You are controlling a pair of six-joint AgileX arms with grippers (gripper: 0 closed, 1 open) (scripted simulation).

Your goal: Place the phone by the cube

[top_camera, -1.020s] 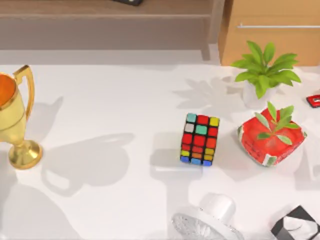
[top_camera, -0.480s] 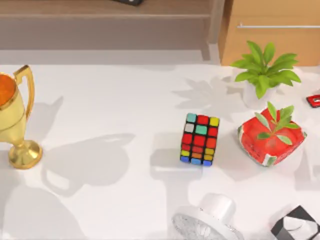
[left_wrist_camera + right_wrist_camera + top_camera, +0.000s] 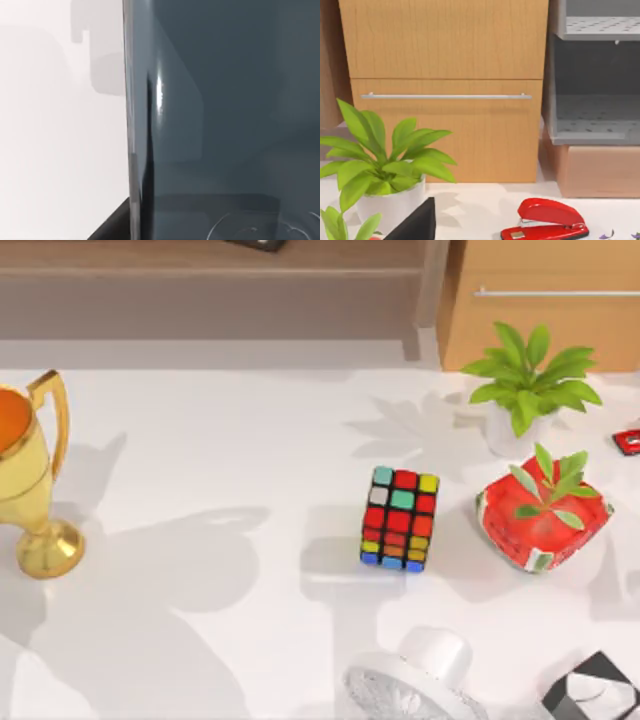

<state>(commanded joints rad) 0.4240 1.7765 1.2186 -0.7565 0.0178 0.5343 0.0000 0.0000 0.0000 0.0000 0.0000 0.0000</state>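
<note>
Little of the AgileX body is seen. In the left wrist view, a matt black wedge of the left gripper (image 3: 114, 226) is shown at the frame's edge, with one straight slanting side. In the right wrist view, a black triangular piece of the right gripper (image 3: 416, 223) is seen, flat-faced, straight-edged and drawn to a sharp tip.

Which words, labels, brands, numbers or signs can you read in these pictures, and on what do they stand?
None can be read.
The cube bears plain coloured stickers only.
The phone face is blank.
The stapler has a small plate, too small to read.
</note>
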